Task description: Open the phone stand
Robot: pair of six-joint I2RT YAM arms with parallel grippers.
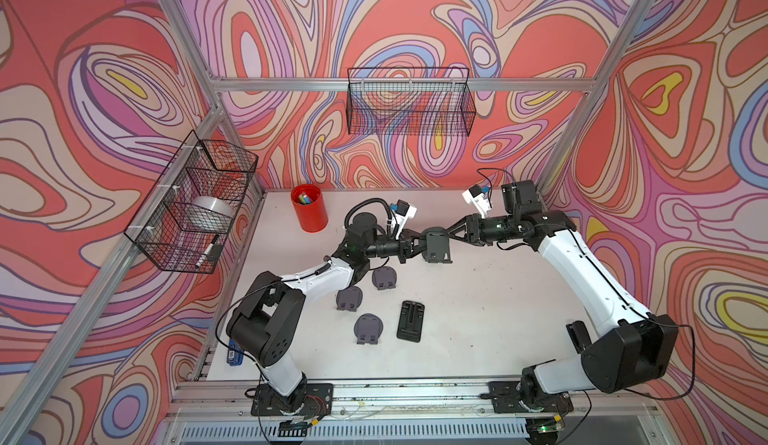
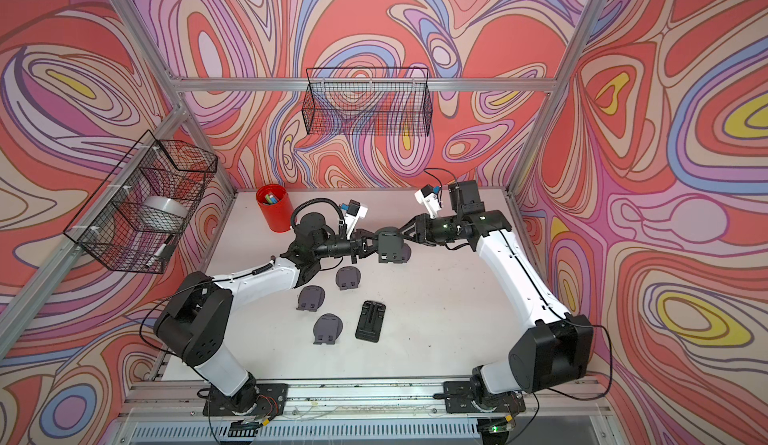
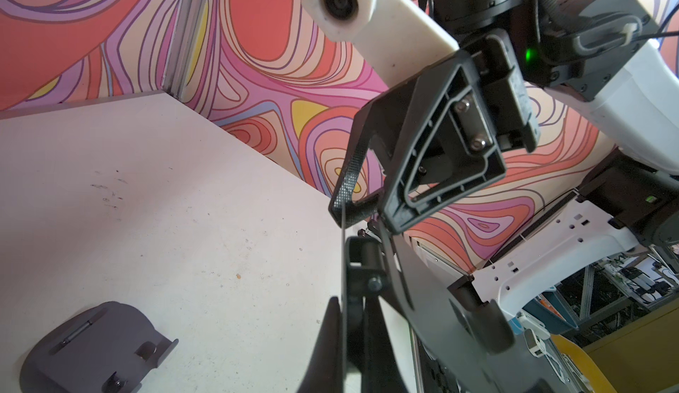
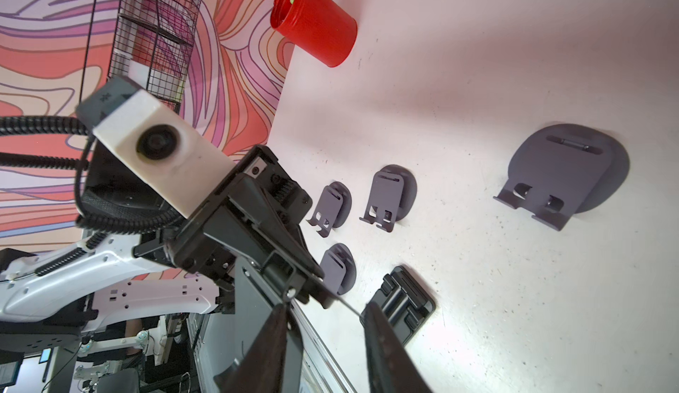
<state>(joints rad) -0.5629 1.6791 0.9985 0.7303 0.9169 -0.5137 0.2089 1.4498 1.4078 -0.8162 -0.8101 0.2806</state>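
The phone stand (image 1: 436,244) (image 2: 390,245) is a dark grey hinged piece held in the air above the middle of the table. Its two leaves form a narrow V in the left wrist view: a thin plate seen edge-on and a broad dark plate (image 3: 441,281). My left gripper (image 1: 417,246) (image 3: 347,306) is shut on the thin plate. From the opposite side, my right gripper (image 1: 452,235) (image 4: 323,312) has its fingers apart. One fingertip (image 4: 367,317) meets the thin plate's edge and the other lies against the broad plate (image 4: 253,299).
Several folded grey stands (image 1: 384,277) (image 1: 349,297) (image 1: 369,327) and a black folded stand (image 1: 411,320) lie on the table in front of the arms. A red cup (image 1: 309,208) stands at the back left. Wire baskets (image 1: 409,102) (image 1: 195,201) hang on the walls.
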